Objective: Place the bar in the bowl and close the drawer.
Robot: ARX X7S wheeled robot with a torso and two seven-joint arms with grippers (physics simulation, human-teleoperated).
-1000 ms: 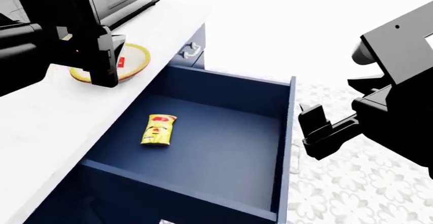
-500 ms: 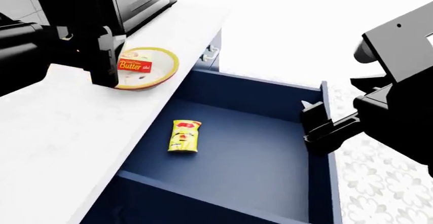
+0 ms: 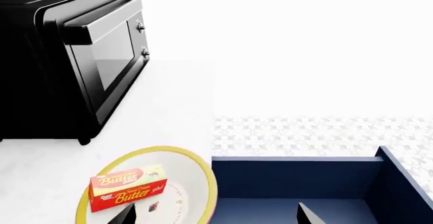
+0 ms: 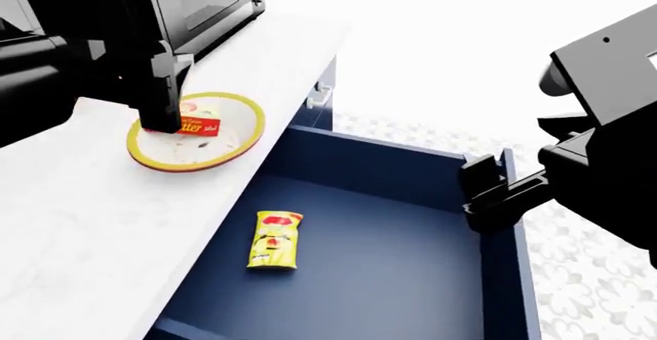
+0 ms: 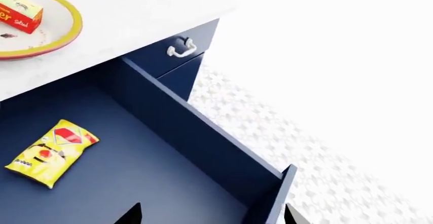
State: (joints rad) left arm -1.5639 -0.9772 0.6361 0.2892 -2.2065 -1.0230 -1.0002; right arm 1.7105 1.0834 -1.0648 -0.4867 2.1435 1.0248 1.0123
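Nearby, white counter (image 4: 92,225) meets patterned floor (image 4: 585,278) beside drawer (image 4: 390,263).

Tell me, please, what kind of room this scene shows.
Most likely a kitchen: a black toaster oven stands on a white counter, a butter box lies in a bowl, and a navy drawer below is open, with a snack packet inside.
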